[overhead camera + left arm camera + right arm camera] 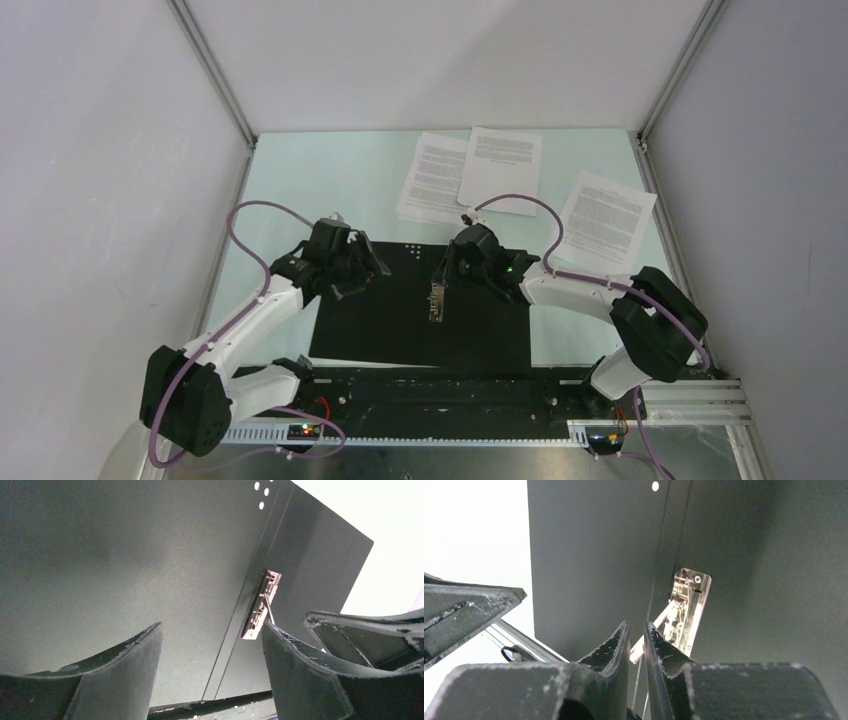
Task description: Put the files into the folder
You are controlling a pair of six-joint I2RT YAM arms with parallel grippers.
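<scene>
The folder [380,320] lies open on the table, black inside up, with its metal clip [437,297] near the middle fold. Three white printed files lie beyond it: two overlapping at the back [432,178] [502,165] and one at the right [607,220]. My left gripper [365,270] hangs open over the folder's left half [125,555], fingers wide apart [212,626] with nothing between them. My right gripper [445,275] sits at the clip [689,605]. Its fingers are nearly together [636,625], with the clip's pale lever [659,625] running into the narrow gap.
White enclosure walls stand on the left, right and back of the table. A black base rail [450,395] with both arm mounts runs along the near edge, just in front of the folder. The right arm's purple cable [545,215] loops over the rear files.
</scene>
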